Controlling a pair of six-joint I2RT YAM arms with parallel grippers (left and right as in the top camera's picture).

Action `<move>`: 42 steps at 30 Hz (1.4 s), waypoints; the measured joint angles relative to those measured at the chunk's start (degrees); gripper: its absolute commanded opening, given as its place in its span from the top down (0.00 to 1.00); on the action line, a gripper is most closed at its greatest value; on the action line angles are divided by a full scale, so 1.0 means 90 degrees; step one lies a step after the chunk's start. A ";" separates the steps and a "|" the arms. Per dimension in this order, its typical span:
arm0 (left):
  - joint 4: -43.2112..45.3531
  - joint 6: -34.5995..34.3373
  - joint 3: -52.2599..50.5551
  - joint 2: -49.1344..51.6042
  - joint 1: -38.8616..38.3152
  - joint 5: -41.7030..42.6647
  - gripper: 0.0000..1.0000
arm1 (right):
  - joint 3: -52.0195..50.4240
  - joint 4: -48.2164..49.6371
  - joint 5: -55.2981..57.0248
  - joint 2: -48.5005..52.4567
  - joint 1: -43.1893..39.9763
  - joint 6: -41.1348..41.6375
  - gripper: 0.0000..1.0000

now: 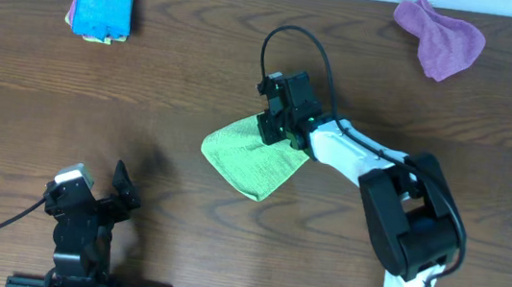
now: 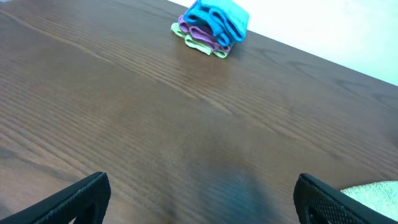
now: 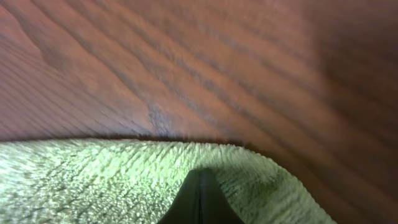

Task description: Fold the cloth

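Mid-fold, the right gripper [image 1: 272, 126] pinched the cloth [image 1: 249, 160] at its fingertips; the left gripper [image 1: 94, 191] stood spread. Next seemed a pull wristward.

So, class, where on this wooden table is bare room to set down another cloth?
Bare wood lies between the blue-topped stack of folded cloths and the crumpled purple cloth, and left of the lime-green microfibre cloth. Crowded: centre, where the right gripper pinches it.

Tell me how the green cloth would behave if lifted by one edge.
Probably floppy: the cloth lies flat with rounded, soft edges, so it should drape. Likely light, being thin. Its fuzzy pile probably resists slipping from the right tool.
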 measured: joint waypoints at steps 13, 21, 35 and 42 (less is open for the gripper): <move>0.0000 0.0000 0.0000 0.0000 0.0000 0.0000 0.04 | 0.0083 0.2144 -0.0032 0.0675 0.0682 0.0000 0.99; -0.0002 0.0000 0.0000 0.0000 0.0000 0.0000 0.05 | 0.0131 0.2368 -0.0374 0.0838 0.1387 0.0000 0.99; 0.0000 0.0000 0.0000 0.0000 0.0000 0.0000 0.05 | 0.0993 0.0185 -0.1326 0.0792 0.1690 -0.0255 0.99; -0.0002 0.0000 0.0000 0.0000 0.0000 0.0000 0.05 | 0.1168 -0.0481 -0.0597 -0.0627 0.1690 -0.0585 0.99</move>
